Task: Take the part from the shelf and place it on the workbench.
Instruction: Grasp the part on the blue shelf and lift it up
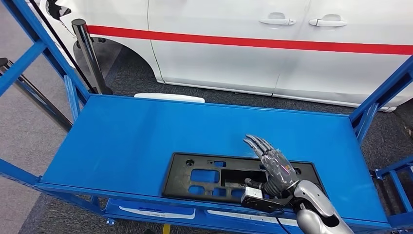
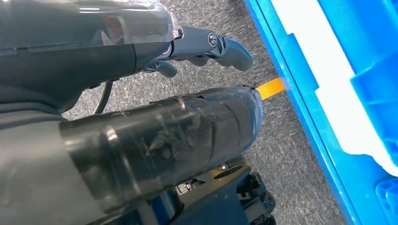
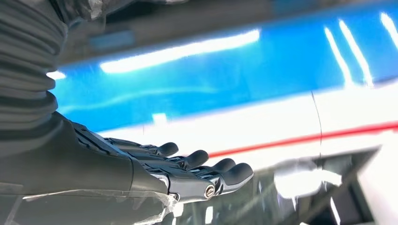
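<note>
Behind the blue shelf [image 1: 122, 141] stands a white car [image 1: 272, 44] with a red stripe, well beyond reach and no obstacle. On the shelf's flat deck, near its front edge, lies the black part [image 1: 204, 178], flat and unheld, a frame with cut-outs that likely offers edges to grip. The right robot hand [image 1: 272, 165] hovers over the part's right end, fingers straight and spread, holding nothing, seemingly poised to come down. The left robot hand [image 2: 206, 47] hangs over grey carpet beside the shelf, loosely released. Blue uprights [image 1: 380, 97] flank the deck.
</note>
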### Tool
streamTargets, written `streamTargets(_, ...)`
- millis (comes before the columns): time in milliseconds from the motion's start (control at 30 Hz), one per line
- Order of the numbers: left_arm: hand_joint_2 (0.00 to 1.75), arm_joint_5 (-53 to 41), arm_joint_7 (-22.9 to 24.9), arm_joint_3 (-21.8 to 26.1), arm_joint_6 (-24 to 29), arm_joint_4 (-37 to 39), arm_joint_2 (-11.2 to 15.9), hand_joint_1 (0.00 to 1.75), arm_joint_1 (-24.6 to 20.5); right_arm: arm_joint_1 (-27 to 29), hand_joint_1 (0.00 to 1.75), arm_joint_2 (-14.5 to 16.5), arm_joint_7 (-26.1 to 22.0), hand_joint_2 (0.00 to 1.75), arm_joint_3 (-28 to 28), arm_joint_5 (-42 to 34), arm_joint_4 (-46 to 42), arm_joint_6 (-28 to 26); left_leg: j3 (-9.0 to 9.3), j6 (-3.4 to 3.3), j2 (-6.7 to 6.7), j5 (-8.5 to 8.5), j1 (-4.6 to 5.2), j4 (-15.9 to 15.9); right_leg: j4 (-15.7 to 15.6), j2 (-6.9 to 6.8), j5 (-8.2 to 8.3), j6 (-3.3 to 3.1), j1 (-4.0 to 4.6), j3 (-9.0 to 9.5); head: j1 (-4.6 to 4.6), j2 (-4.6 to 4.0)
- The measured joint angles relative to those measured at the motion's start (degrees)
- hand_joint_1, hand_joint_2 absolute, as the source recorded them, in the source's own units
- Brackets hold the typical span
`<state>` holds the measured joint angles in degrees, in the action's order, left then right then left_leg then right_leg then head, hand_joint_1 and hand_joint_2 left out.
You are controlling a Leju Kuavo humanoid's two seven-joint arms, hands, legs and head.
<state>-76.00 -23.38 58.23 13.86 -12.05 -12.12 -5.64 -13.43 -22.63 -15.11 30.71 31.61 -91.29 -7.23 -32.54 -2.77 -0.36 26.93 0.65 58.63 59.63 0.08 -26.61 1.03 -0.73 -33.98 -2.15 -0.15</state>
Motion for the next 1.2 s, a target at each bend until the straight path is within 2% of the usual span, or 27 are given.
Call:
streamTargets(67,0.00,-0.05,0.04,-0.09,0.00,0.00,-0.02,0.00,-0.03,-0.31,0.00,1.27,0.00,1.75,-0.25,0.43,-0.43,-0.73,-0.04,0.53,0.02,0.09,0.03,-0.07,-0.35,0.02,0.17,-0.40,-0.05,0.00,0.00,0.00)
streamTargets(133,0.00,-0.11,0.05,-0.14,0.00,0.00,-0.04,0.00,-0.03,-0.52,0.00,2.16,0.00,1.75,-0.34,0.52,-0.72,-0.83,-0.71,1.20,0.03,1.49,-0.08,1.65,-0.75,-0.08,0.36,-1.03,-0.37,0.21,0.03,0.00)
streamTargets(167,0.00,-0.14,0.06,-0.15,0.00,0.00,-0.04,0.00,-0.02,-0.62,0.00,2.50,-0.01,1.75,-0.36,0.54,-0.82,-0.86,-1.89,1.53,0.03,3.08,-0.21,4.31,-0.89,-0.17,0.42,-1.28,-0.49,0.29,0.05,0.00)
streamTargets(233,0.00,-0.15,0.06,-0.16,0.00,0.00,-0.05,0.00,0.03,-0.71,0.00,3.04,-0.03,1.75,-0.39,0.54,-0.93,-0.89,-5.46,2.03,0.05,6.71,-0.54,11.99,-0.91,-0.29,0.40,-1.54,-0.48,0.25,0.08,0.00)
streamTargets(267,0.00,-0.15,0.06,-0.16,0.00,0.01,-0.05,0.00,0.09,-0.69,0.00,3.27,-0.03,1.75,-0.40,0.54,-0.95,-0.90,-7.04,2.22,0.05,7.64,-0.70,15.10,-0.90,-0.31,0.38,-1.56,-0.48,0.24,0.07,0.00)
streamTargets(300,0.00,-0.15,0.06,-0.16,0.00,0.01,-0.05,0.00,0.15,-0.68,0.00,3.45,-0.03,1.75,-0.40,0.54,-0.95,-0.90,-7.75,2.36,0.05,7.47,-0.83,16.30,-0.89,-0.30,0.36,-1.56,-0.50,0.26,0.08,0.00)
streamTargets(333,0.00,-0.15,0.06,-0.16,0.00,0.01,-0.04,0.00,0.21,-0.67,0.00,3.60,-0.03,1.75,-0.40,0.54,-0.95,-0.90,-7.47,2.44,0.06,6.28,-0.95,15.45,-0.88,-0.27,0.32,-1.53,-0.53,0.34,0.08,0.00)
streamTargets(400,0.00,-0.15,0.06,-0.16,0.00,0.00,-0.04,0.00,0.21,-0.68,0.00,3.91,-0.07,1.75,-0.40,0.57,-0.95,-1.01,-4.11,2.39,0.09,2.08,-1.18,7.99,-0.87,-0.19,0.16,-1.29,-0.59,0.65,0.08,0.00)
streamTargets(467,0.00,-0.16,0.07,-0.16,0.00,0.00,-0.05,0.00,0.13,-0.71,0.00,4.12,-0.39,1.75,-0.52,1.00,-0.98,-1.78,-1.04,2.09,0.07,-0.22,-1.13,1.39,-0.74,-0.15,-0.03,-0.75,-0.41,0.78,0.04,0.00)
streamTargets(500,0.00,-0.18,0.08,-0.17,0.00,0.01,-0.05,0.00,0.11,-0.75,0.00,4.27,-0.65,1.75,-0.60,1.48,-1.05,-2.51,-0.55,1.87,0.05,-0.31,-1.03,0.23,-0.73,-0.14,-0.04,-0.43,-0.29,0.76,0.03,0.00)
streamTargets(567,0.00,-0.24,0.13,-0.20,0.00,0.01,-0.06,0.00,0.13,-0.87,0.00,4.81,-1.19,1.75,-0.74,2.91,-1.51,-4.43,-0.46,1.21,0.02,-0.38,-0.89,-0.07,-0.88,-0.11,0.05,0.30,-0.27,0.76,0.02,0.00)
streamTargets(633,0.00,-0.33,0.20,-0.22,0.01,0.01,-0.11,0.00,0.14,-0.97,0.00,5.46,-1.52,1.75,-0.80,4.82,-2.40,-6.57,-0.20,0.37,0.08,-0.74,-0.97,-0.63,0.20,-0.11,-0.89,0.82,-0.48,0.39,0.01,0.00)
streamTargets(667,0.00,-0.37,0.25,-0.25,0.02,0.01,-0.14,0.00,0.08,-0.99,0.00,5.75,-1.64,1.75,-0.81,5.93,-2.89,-7.75,-0.08,-0.01,0.11,-0.91,-1.03,-0.91,2.27,-0.10,-2.23,0.97,-0.52,-0.49,-0.01,0.00)
streamTargets(733,0.00,-0.45,0.34,-0.33,0.02,0.01,-0.16,0.00,0.00,-0.76,0.00,6.29,-1.80,1.75,-0.81,8.23,-3.68,-10.32,-0.07,-0.46,0.15,-0.94,-0.94,-0.99,9.42,-0.10,-5.88,1.06,-0.55,-3.77,-0.03,0.00)
streamTargets(767,0.00,-0.46,0.38,-0.38,0.02,0.01,-0.16,0.00,0.04,-0.49,0.00,6.49,-1.85,1.75,-0.80,9.09,-4.01,-11.39,-0.08,-0.55,0.14,-0.91,-0.84,-0.96,12.88,-0.09,-7.13,1.09,-0.54,-5.45,-0.02,0.00)
streamTargets(800,0.00,-0.45,0.41,-0.43,0.02,0.01,-0.17,0.00,0.10,-0.20,0.00,6.65,-1.89,1.75,-0.78,9.61,-4.34,-11.99,-0.07,-0.60,0.13,-0.86,-0.74,-0.90,14.82,-0.09,-7.39,1.07,-0.55,-6.45,-0.02,0.00)
streamTargets(833,0.00,-0.39,0.42,-0.46,0.02,0.01,-0.17,0.00,0.16,0.04,0.00,6.76,-1.90,1.75,-0.73,9.56,-4.71,-11.82,-0.04,-0.60,0.11,-0.79,-0.66,-0.81,14.35,-0.09,-6.43,0.97,-0.53,-6.32,-0.02,0.00)
streamTargets(867,0.00,-0.22,0.39,-0.48,0.03,0.01,-0.21,0.00,0.20,0.21,0.00,6.83,-1.85,1.75,-0.64,9.00,-5.14,-10.80,0.01,-0.57,0.09,-0.69,-0.60,-0.70,11.84,-0.09,-4.63,0.79,-0.50,-5.17,-0.02,0.00)
streamTargets(933,0.00,0.27,0.27,-0.47,0.12,0.01,-0.30,0.00,0.21,0.65,0.00,6.76,-1.66,1.75,-0.22,7.16,-6.00,-7.04,0.09,-0.34,0.05,-0.40,-0.44,-0.41,4.02,-0.13,-1.15,0.23,-0.25,-1.45,-0.02,0.00)
streamTargets(967,0.00,0.55,0.20,-0.46,0.18,0.01,-0.35,0.00,0.21,1.12,0.00,6.64,-1.56,1.75,0.18,6.55,-6.41,-5.30,0.08,-0.14,0.02,-0.27,-0.36,-0.30,1.31,-0.15,-0.37,0.00,-0.07,-0.18,-0.01,0.00)
streamTargets(1033,0.00,0.86,0.10,-0.43,0.29,0.01,-0.40,0.00,0.26,2.52,0.00,6.29,-1.44,1.75,1.22,6.46,-7.22,-3.60,0.04,0.31,-0.02,-0.14,-0.27,-0.25,-0.48,-0.16,-0.37,-0.27,0.30,0.59,0.01,0.00)
streamTargets(1100,0.00,1.02,0.07,-0.39,0.40,0.01,-0.39,0.00,0.37,3.87,0.00,5.84,-1.27,1.75,2.25,7.15,-8.29,-3.52,0.11,0.91,-0.01,0.10,-0.30,-0.21,-0.88,-0.11,-0.15,-0.75,0.07,0.78,0.01,0.00)
streamTargets(1167,0.00,1.21,0.08,-0.34,0.49,0.01,-0.38,0.00,0.42,4.59,0.00,5.39,-0.88,1.75,3.07,7.63,-9.41,-3.55,-0.82,1.61,0.02,1.92,-0.37,2.14,-1.43,-0.12,0.14,-1.34,-0.30,1.07,0.06,0.00)
streamTargets(1200,0.00,1.29,0.07,-0.30,0.51,0.01,-0.37,0.00,0.43,4.80,0.00,5.19,-0.64,1.75,3.44,7.68,-9.81,-3.42,-2.12,1.89,0.04,3.66,-0.53,5.04,-1.55,-0.17,0.19,-1.54,-0.34,1.13,0.10,0.00)
